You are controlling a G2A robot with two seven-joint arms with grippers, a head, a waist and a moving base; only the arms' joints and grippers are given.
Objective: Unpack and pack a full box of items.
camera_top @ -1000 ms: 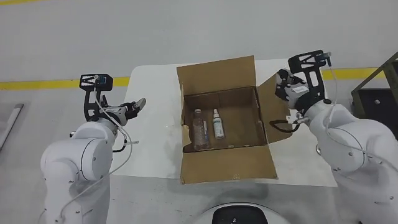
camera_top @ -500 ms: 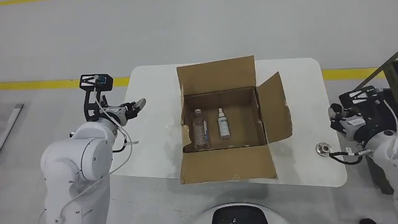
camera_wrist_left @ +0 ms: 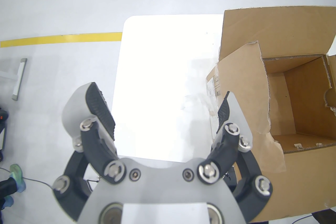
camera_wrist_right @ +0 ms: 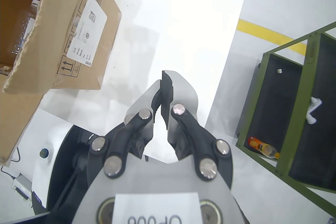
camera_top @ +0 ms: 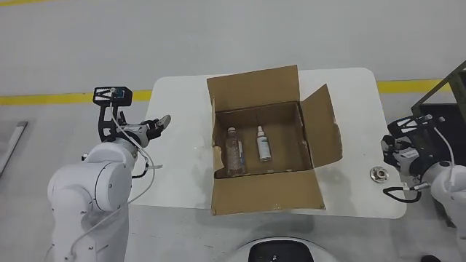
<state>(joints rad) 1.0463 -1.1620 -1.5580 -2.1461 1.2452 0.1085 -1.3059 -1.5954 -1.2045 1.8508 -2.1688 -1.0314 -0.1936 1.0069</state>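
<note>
My R gripper [camera_wrist_right: 161,83], pads pressed together on nothing, has pulled back off the box [camera_top: 266,193] flap. A small round item [camera_top: 377,173] now sits on the table [camera_top: 182,116]. L gripper [camera_wrist_left: 157,99] spread, unmoved. Clear bottle [camera_top: 234,151] & spray bottle [camera_top: 261,144] still in the box, so unpacking isn't done.

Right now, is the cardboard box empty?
No, a clear bottle and a small white bottle lie inside the box.
</note>
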